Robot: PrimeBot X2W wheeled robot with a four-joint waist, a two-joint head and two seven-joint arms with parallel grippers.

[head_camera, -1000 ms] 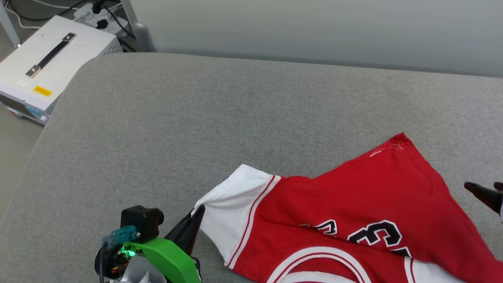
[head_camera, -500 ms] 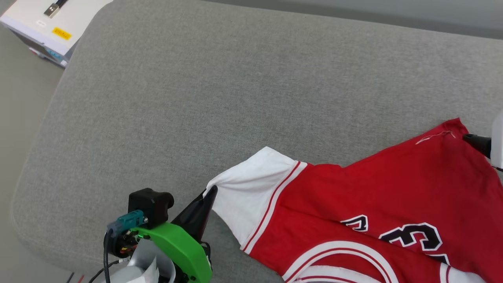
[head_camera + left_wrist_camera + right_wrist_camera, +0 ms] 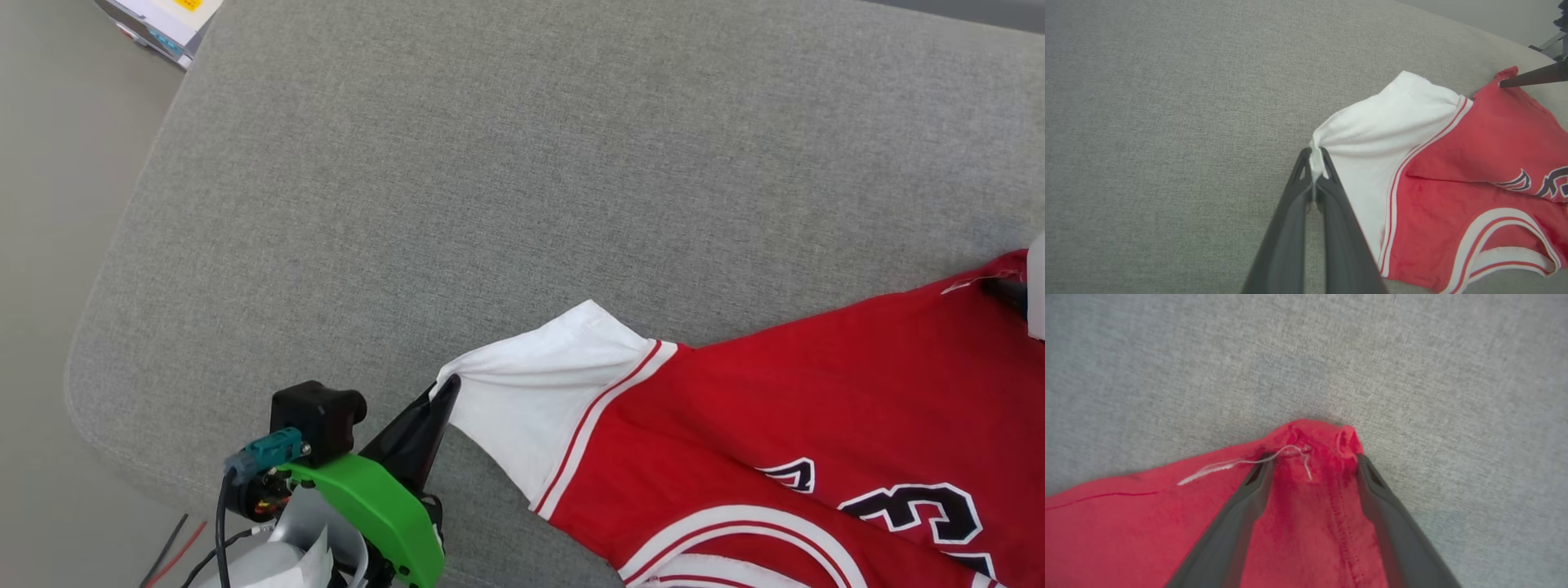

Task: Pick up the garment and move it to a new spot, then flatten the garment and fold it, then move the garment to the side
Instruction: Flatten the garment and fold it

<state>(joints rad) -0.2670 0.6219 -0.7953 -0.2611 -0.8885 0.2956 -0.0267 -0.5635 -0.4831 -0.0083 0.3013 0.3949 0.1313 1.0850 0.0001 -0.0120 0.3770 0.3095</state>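
Starting on the left: the left end effector (image 3: pixel 447 390), two long dark fingers on a green-collared wrist, has its fingers pressed together on the outer edge of the white short sleeve (image 3: pixel 1384 118). In the left wrist view there's a little tuft of white cloth pinched right at the tips.

From there the garment (image 3: pixel 775 408), a red jersey-style T-shirt with striped trim and black white-edged numbers, lies front-up on the near right part of the grey woven padded surface (image 3: pixel 490 163). It runs off the right and bottom edges of the head view. Its long axis goes from the pinched sleeve across to the right and a bit away from the robot. The sleeve is creased, so it's not flat yet.

Far right, the right end effector (image 3: pixel 1312 461) is spread, one finger on each side of the red hem corner (image 3: pixel 1314 435). The corner sits just at the fingertips, and a loose white thread (image 3: pixel 1241 463) trails off to one side. Nothing is gripped there as far as I can see.

My read: this is the pick-up step, and it all hinges on that corner being dead centre between the right fingers. Close there and both arms hold opposite ends of the long axis, so it should lift stretched out rather than bunched. The risk is grabbing only the rolled lip and having it slip.
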